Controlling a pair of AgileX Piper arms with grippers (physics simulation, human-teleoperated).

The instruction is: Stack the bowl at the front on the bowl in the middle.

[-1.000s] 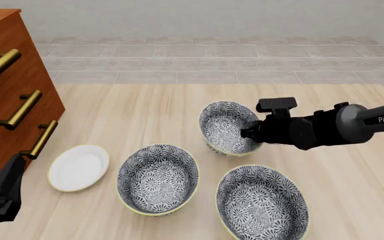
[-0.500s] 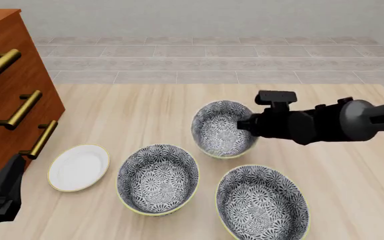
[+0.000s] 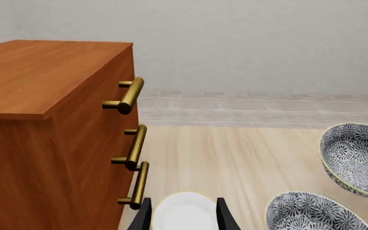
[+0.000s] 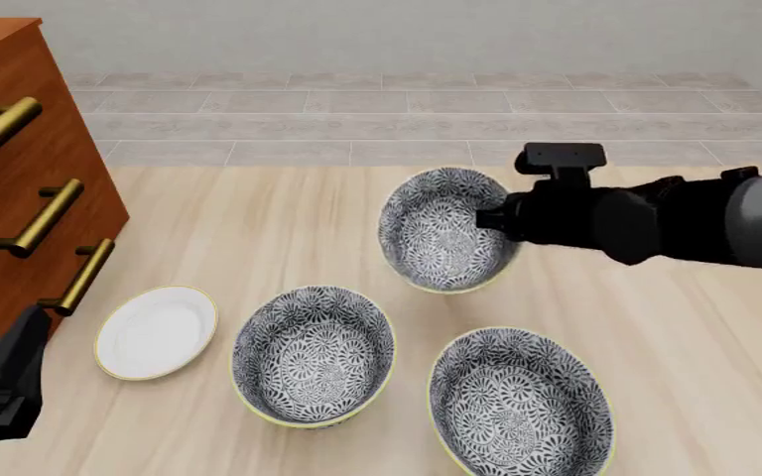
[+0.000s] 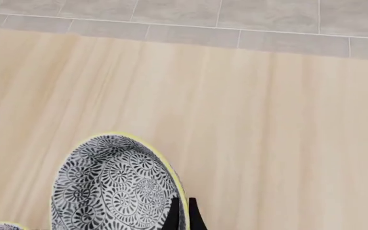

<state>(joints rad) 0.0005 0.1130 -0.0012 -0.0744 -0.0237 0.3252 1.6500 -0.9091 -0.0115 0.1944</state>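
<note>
Now the right gripper [image 4: 498,224] is clamped on the right-hand rim of the bowl at the back, its two dark fingers [image 5: 173,214] pinching the pale yellow edge between them in the right wrist view. Compared with a second ago, the bowl sits higher and a little further left in the front view, and the arm has risen with it, so that its lettering is no longer seen. The bowl is tilted, its mouth turned towards the camera and to the left. It is the farthest of the three bowls, right of the table's centre. Its inside carries a dense grey-and-white floral pattern.

The bowl in the middle [image 4: 313,355] stands upright nearer and to the left, unchanged and well apart from the held one. A third bowl [image 4: 520,403] of the same pattern stands nearest, on the right. A small white plate [image 4: 156,331] lies to the left, by the wooden cabinet [image 4: 24,188].

The left gripper [image 3: 184,221] hangs at the near left, unmoved, fingers apart and holding nothing.
</note>
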